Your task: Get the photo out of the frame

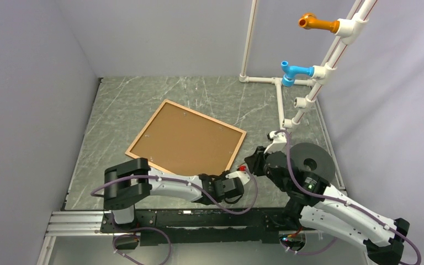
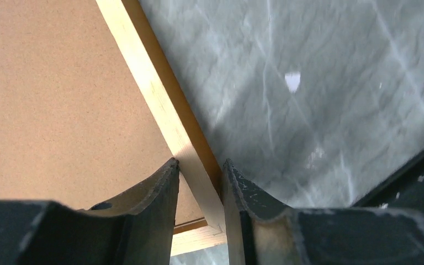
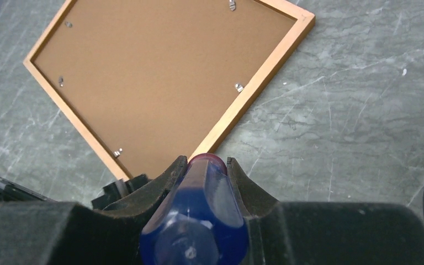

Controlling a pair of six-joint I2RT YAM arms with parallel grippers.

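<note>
Top view: the frame (image 1: 206, 116) is seen lying face down on the worktop (image 1: 132, 99), with the photo (image 1: 185, 138) seated in it and only its brown backing showing. Left wrist view: the left hand (image 2: 199, 171) is part open around the frame's moulding near a corner. Right wrist view: a blue-handled tool (image 3: 196, 221) is grasped by the right hand (image 3: 207, 163), and metal tabs (image 3: 239, 87) are seen along the backing's edge.

Open table (image 1: 199, 88) beyond frame (image 1: 147, 127); pipe rack (image 1: 280, 105) blocks far right.

Grey marbled table (image 1: 210, 91), frame (image 1: 206, 116) lying back-up
</note>
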